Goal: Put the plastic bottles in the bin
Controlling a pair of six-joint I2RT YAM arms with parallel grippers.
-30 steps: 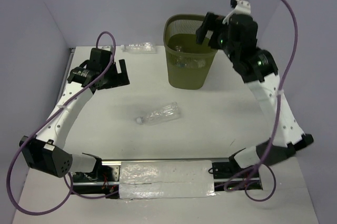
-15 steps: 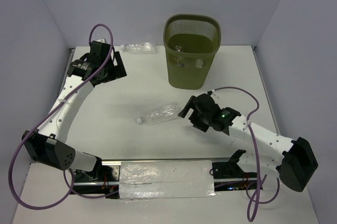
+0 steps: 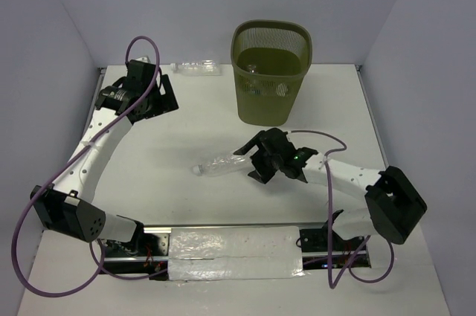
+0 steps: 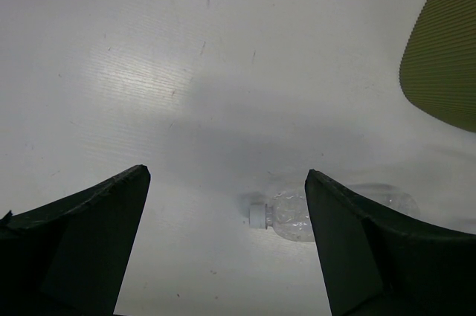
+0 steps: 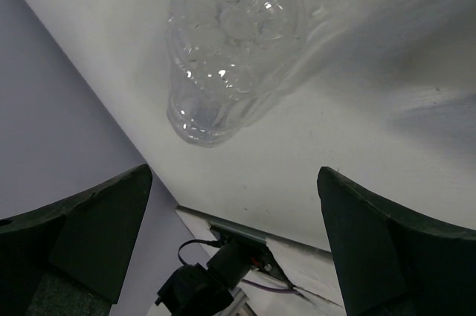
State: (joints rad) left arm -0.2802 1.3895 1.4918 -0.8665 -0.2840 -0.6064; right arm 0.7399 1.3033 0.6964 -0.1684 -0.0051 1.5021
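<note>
The olive-green mesh bin (image 3: 286, 111) stands upright at the back centre, and a clear bottle (image 3: 253, 69) lies inside it. A second clear plastic bottle (image 3: 222, 163) lies on its side mid-table, cap to the left. My right gripper (image 3: 251, 161) is open at this bottle's base end, which fills the upper part of the right wrist view (image 5: 234, 41), ahead of the open gripper (image 5: 234, 182). A third bottle (image 3: 195, 67) lies at the back wall. My left gripper (image 3: 171, 95) is open near it, empty. In the left wrist view the gripper (image 4: 227, 182) frames a bottle (image 4: 297, 215) far off.
The bin's side (image 4: 446, 56) shows at the upper right of the left wrist view. Purple cables loop off both arms. A taped white strip (image 3: 234, 253) lies between the arm bases at the near edge. Grey walls close the table on three sides.
My right arm has swung down from over the bin to the mid-table bottle, its open jaws now at the bottle's base. The left gripper shifted slightly toward the back.
</note>
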